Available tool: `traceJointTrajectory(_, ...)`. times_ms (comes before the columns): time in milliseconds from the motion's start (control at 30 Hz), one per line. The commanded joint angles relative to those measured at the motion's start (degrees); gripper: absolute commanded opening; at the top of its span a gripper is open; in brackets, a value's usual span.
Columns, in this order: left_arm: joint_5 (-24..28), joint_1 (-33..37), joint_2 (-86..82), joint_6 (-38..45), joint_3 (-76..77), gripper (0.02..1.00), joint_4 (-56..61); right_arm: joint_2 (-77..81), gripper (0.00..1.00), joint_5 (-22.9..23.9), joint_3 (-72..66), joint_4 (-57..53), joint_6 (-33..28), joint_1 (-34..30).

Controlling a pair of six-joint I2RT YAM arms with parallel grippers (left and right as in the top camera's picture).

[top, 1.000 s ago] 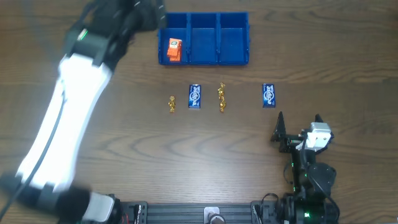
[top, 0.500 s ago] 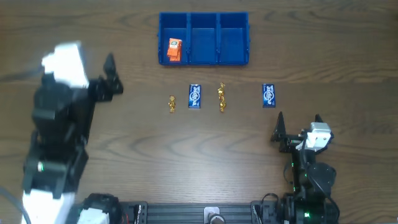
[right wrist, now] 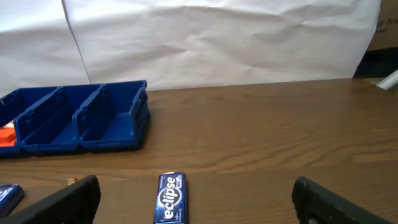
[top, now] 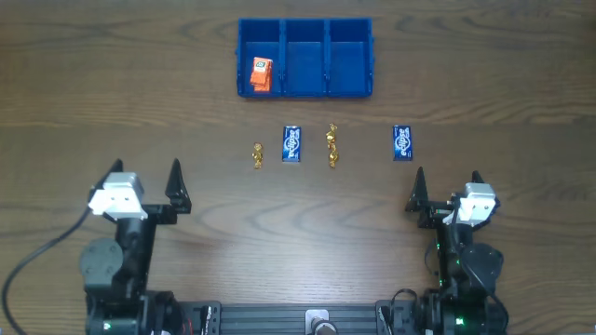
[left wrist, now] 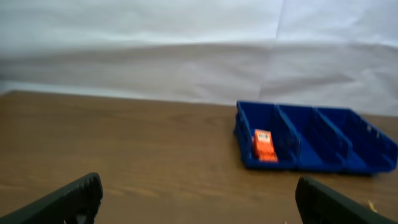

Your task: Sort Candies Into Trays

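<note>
A brown wooden counter [top: 140,102] is backed by white sheeting. Flat blue rectangular candy packs [top: 291,143] and small gold-wrapped sweets [top: 331,146] are lying mid-counter, short of the blue plastic three-bin tray [top: 305,93] at the far edge. The packs, judged light and stiff, are best pinched across their narrow sides. The left jaws and right jaws are being held wide open, empty.

Blue candy [right wrist: 9,193] half off-frame

We see a dark brown counter [top: 521,102] streaked with wood grain. The tray [top: 305,93] is solid bright blue, and the orange candy [top: 262,74] carries a small pale patch. The blue-wrapped candies [top: 291,143] [top: 402,142] are dark blue with white print; the gold candies [top: 258,154] [top: 331,140] are shiny. The left tool [top: 146,167] and right tool [top: 448,174] are black with white blocks. The backdrop [right wrist: 217,37] is plain white.
</note>
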Motion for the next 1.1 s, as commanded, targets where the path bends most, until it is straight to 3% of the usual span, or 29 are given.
traceJointTrajectory(33,4.4,0.6,-7.2,0.1,-7.5,0.998,1.7,-0.5,0.998,-0.5,0.0,-0.5,-0.7,-0.2)
traceJointTrajectory(267,6.9,0.5,-9.1,-0.2,-11.7,0.998,3.7,-0.5,0.998,-0.5,0.0,-0.5,-0.7,-0.2)
traceJointTrajectory(1100,6.9,0.5,-9.0,-0.2,-11.7,0.998,-1.3,-0.5,0.998,-0.5,0.0,-0.5,-0.7,-0.2)
